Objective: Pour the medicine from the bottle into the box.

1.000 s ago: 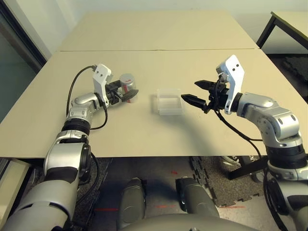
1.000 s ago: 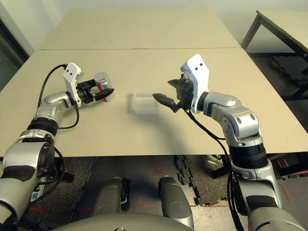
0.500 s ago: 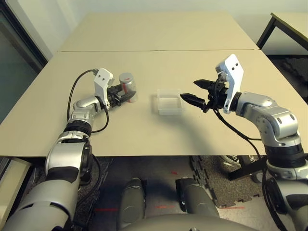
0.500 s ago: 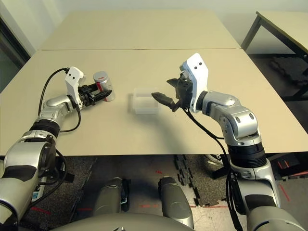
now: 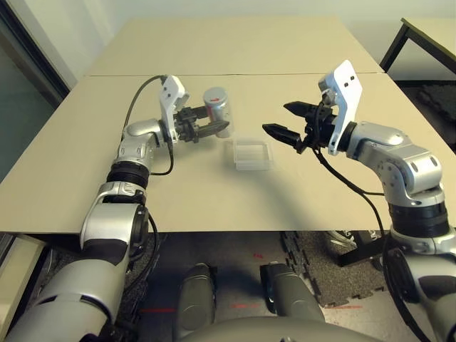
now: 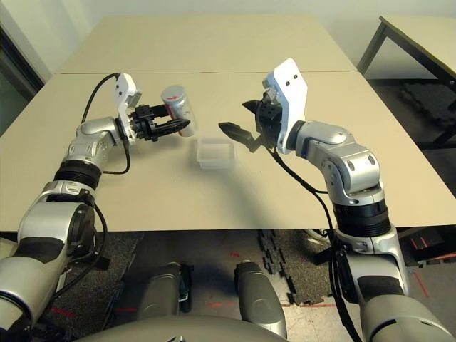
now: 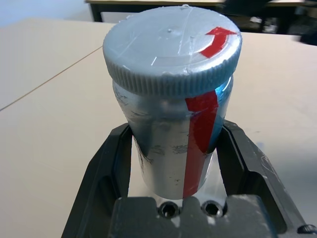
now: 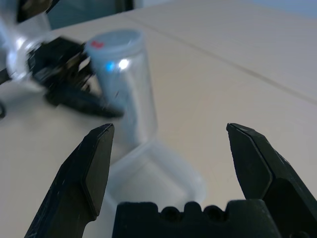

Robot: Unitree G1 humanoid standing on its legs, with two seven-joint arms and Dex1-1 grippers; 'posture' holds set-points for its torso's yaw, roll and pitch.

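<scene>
Your left hand [image 5: 211, 122] is clamped on the bottle [image 7: 171, 144], one finger on each side of its body just under the cap [image 7: 173, 47]. The cap is on, so the job now is likely to bring the bottle across to the other hand for opening; keep that grip firm without squashing it (twisting will test it more than lifting does). Your right hand [image 5: 290, 134] waits with its fingers apart and nothing between them. Bring it in level with the cap, close only on the rim, and turn while the left holds the body steady. The red arrow [image 7: 216, 41] on the lid probably shows which way to go.

Closer in, the clear box [image 5: 253, 165] sits on the worktop [image 5: 185, 203] between the two hands, near the bottle. Work clear of its walls (it looks light enough to slide), and keep the bottle upright until you pour.
</scene>
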